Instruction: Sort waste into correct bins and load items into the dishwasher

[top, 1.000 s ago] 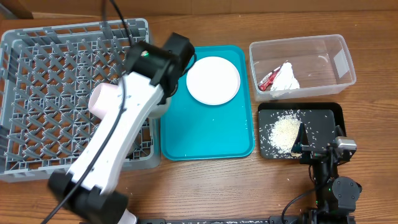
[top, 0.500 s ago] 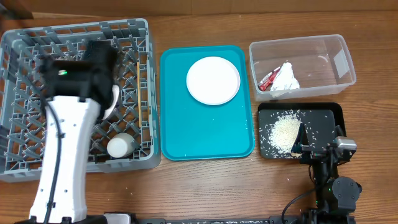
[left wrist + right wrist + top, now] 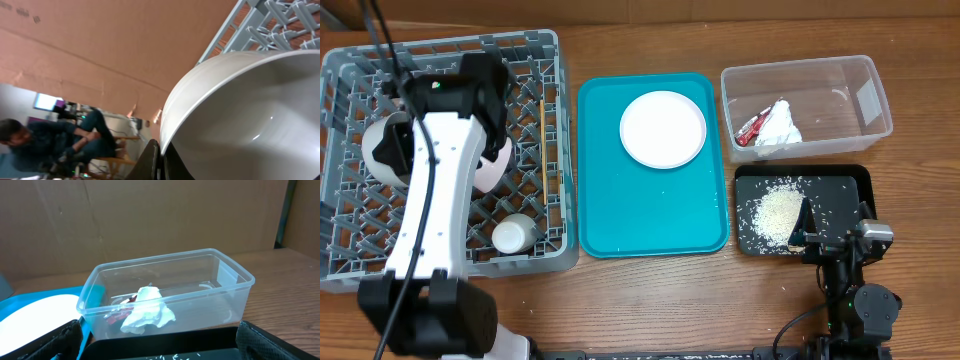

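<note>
Over the left side of the rack (image 3: 350, 262), the left gripper (image 3: 158, 161) is pinching the rim of a white bowl (image 3: 380, 150), its jaws pressed together on the thin wall, and is holding the bowl tilted. I cannot tell whether the bowl is touching the grid. By the black tray (image 3: 855, 180), the right gripper (image 3: 162, 342) is sitting with fingers spread, holding nothing. With so thin an edge grip, the bowl is risking a slip or swing. Let go at this tilt, it could be catching on pegs, rolling, or knocking the second bowl (image 3: 492, 165) nearby. The plate (image 3: 662, 129) is waiting on the teal tray (image 3: 620, 220).
</note>
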You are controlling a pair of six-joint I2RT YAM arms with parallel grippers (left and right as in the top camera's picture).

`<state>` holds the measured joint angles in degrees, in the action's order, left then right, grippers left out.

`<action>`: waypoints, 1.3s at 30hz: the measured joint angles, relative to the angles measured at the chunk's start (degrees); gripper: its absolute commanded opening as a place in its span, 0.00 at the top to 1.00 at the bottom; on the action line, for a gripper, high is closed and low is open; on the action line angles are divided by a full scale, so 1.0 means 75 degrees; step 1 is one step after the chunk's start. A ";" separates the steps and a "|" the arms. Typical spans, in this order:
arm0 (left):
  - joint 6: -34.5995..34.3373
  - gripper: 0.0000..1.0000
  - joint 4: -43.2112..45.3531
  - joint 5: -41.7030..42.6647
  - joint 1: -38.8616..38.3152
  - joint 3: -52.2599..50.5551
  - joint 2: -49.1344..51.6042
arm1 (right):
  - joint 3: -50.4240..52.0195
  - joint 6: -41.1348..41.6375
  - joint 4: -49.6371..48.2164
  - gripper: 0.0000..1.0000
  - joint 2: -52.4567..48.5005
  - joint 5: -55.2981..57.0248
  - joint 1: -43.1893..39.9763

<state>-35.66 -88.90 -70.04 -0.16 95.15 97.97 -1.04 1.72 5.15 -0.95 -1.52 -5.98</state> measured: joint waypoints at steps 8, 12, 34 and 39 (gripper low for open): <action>-0.0003 0.96 0.0067 -0.0093 0.0597 0.0000 0.1373 | 0.0000 0.0000 -0.0003 0.00 0.0000 0.0003 0.0000; -0.0003 0.96 0.0157 -0.0090 0.0705 -0.0035 0.1848 | 0.0000 0.0000 0.0003 0.00 0.0000 0.0003 0.0000; 0.0181 0.85 0.0720 0.0047 0.0507 -0.0041 0.2573 | 0.0000 0.0000 0.0000 0.00 0.0000 0.0000 0.0000; 0.0344 0.96 0.0539 -0.0382 0.0236 -0.0041 0.2579 | 0.0000 -0.0003 -0.0003 0.00 0.0000 0.0000 0.0000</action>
<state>-33.08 -84.86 -72.90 1.61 94.85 117.32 -1.04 1.69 5.13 -0.95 -1.52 -5.98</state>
